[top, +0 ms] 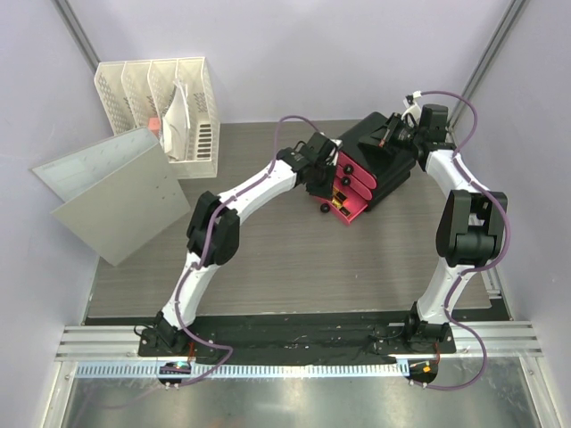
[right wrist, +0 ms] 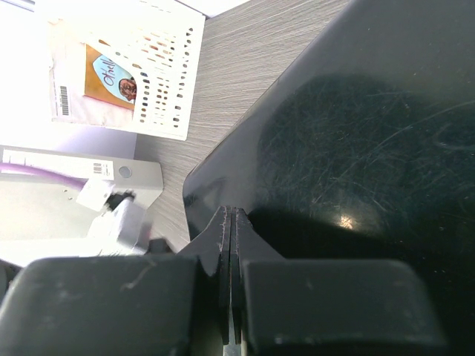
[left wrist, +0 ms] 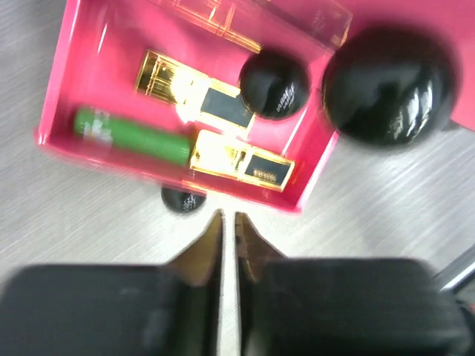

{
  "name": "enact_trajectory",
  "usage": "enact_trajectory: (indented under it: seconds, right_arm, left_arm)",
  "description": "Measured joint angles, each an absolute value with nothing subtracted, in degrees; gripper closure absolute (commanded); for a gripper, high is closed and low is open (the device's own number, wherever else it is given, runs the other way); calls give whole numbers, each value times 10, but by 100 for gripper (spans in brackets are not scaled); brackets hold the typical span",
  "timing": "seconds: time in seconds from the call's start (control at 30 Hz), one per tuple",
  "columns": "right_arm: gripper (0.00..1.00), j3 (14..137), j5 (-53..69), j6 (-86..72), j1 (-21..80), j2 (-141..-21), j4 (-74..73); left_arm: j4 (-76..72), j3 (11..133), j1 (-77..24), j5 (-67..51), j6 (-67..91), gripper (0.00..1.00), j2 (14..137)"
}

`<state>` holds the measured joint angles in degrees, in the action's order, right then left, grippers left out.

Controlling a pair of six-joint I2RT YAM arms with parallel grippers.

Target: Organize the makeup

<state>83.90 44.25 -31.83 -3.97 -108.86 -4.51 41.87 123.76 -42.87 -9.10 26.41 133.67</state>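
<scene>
In the left wrist view a pink drawer (left wrist: 56,111) stands open. It holds a green stick (left wrist: 133,137) and two gold-black lipsticks (left wrist: 197,93) (left wrist: 241,162). The drawer's small black knob sits just outside its front wall; it also shows in the top view (top: 321,208). My left gripper (left wrist: 228,216) is shut and empty, just short of the drawer (top: 328,174). My right gripper (right wrist: 231,211) is shut and empty over the black organizer's top (right wrist: 356,133) (top: 393,135). The foundation bottles and the orange tube are out of view.
The black organizer box (top: 379,160) with pink drawers (top: 352,192) stands at back right. A big black drawer knob (left wrist: 390,85) sits right of the open drawer. A white file rack (top: 161,98) and a grey binder (top: 107,192) stand at back left.
</scene>
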Motion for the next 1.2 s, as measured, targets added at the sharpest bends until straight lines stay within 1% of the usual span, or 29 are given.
enact_trajectory:
  seconds: [0.2,0.33,0.43,0.73,0.87,1.1,1.2]
  right_arm:
    - [99,839,443,-318,-39,-1089,-45]
    - [99,840,443,-318,-39,-1089,-46]
    - [99,840,443,-318,-40,-1089,-46]
    - [99,840,443,-318,-39,-1089,-46]
    - [99,840,443,-318,-40,-1089,-46]
    - [99,840,443,-318,-40,-1089,-46]
    - [99,840,443,-318,-40,-1089,-46]
  left_arm:
    - [368,1079,-423,-82,316,100,1243]
    - [302,997,-404,-109,384,100,1228]
    - [279,962,-385,-123,431,100,1235]
    - [211,964,-366,-149,536,100,1297]
    - [187,995,-367,-167,567,100,1324]
    - [109,1004,-366,-178,631,100,1349]
    - [93,1033,-366,-182,655,100,1373]
